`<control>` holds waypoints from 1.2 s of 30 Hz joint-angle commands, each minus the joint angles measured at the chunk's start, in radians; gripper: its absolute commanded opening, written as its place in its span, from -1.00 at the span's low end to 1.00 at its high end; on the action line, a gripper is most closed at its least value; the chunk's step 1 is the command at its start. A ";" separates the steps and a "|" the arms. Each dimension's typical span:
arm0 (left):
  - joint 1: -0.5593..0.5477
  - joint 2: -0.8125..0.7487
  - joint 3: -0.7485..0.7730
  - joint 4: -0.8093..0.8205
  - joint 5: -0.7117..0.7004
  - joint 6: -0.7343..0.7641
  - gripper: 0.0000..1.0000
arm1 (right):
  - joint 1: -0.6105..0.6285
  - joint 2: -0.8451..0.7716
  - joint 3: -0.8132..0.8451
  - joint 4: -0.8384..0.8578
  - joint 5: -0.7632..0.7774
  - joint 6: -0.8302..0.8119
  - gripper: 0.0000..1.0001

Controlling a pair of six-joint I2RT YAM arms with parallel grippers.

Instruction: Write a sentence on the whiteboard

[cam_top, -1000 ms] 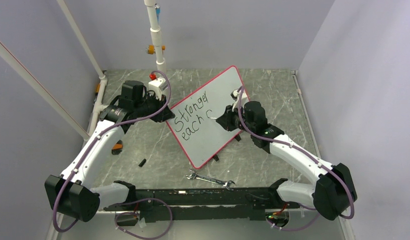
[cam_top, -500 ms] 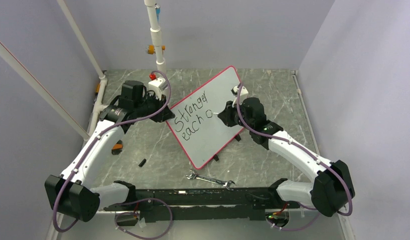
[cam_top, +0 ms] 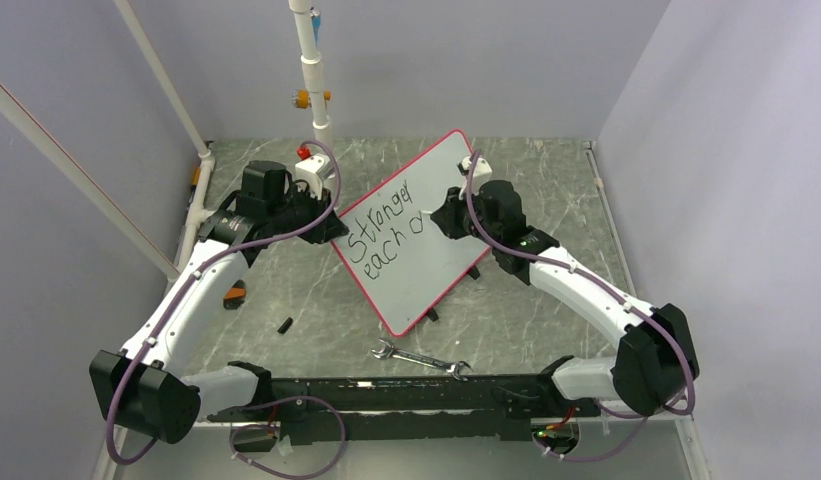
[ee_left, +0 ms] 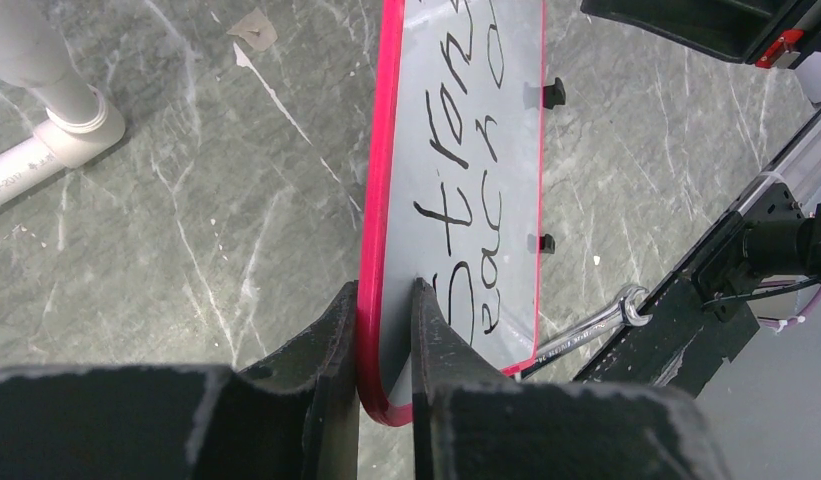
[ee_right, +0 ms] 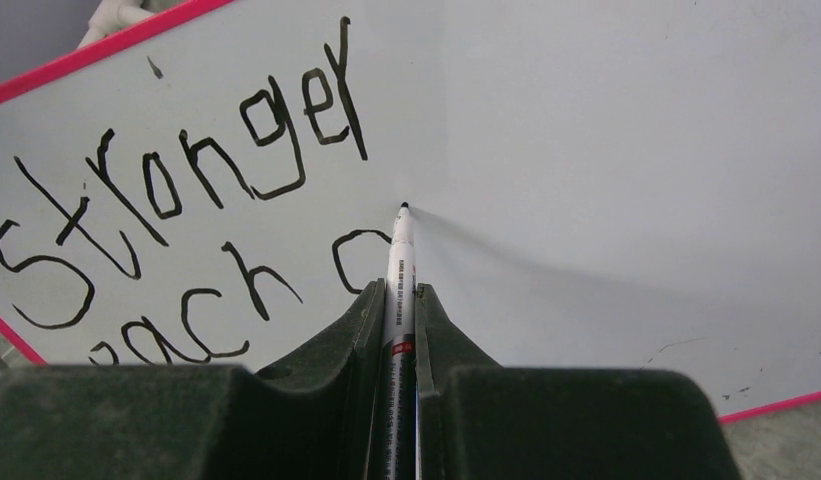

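Whiteboard (cam_top: 416, 240) mid-desk (cam_top: 316, 300), tilted, long axis diagonal. Left hand (ee_left: 384, 290) pinching its red rim at one corner. Right hand (ee_right: 396, 290) pinching marker (ee_right: 399, 260), tip on board just right of open loop. Sentence (ee_right: 186, 200) reads "Stronger", "each" below, plus that loop. Wrench (cam_top: 421, 358) on desk near arm bases, apart from board.

On the whiteboard (cam_top: 418, 280) the sentence (cam_top: 384, 228) reads "Stronger" over "each", then one round unfinished letter.
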 commanded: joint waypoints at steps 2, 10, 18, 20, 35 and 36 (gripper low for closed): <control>0.007 -0.013 0.005 0.035 -0.154 0.120 -1.00 | -0.002 0.028 0.064 0.049 0.008 -0.006 -1.00; 0.007 -0.010 0.008 0.035 -0.154 0.119 -1.00 | -0.001 0.041 0.104 0.049 0.011 -0.007 -1.00; 0.008 -0.010 0.008 0.036 -0.156 0.119 -1.00 | -0.002 0.021 0.065 0.053 0.003 0.004 -1.00; 0.007 -0.009 0.007 0.036 -0.156 0.119 -1.00 | -0.001 0.008 0.048 0.054 -0.001 0.007 -1.00; 0.008 -0.013 0.007 0.036 -0.157 0.119 -1.00 | -0.001 -0.087 -0.126 0.040 -0.009 0.029 -1.00; 0.008 -0.013 0.005 0.036 -0.157 0.119 -1.00 | -0.001 -0.090 -0.130 0.039 -0.009 0.029 -1.00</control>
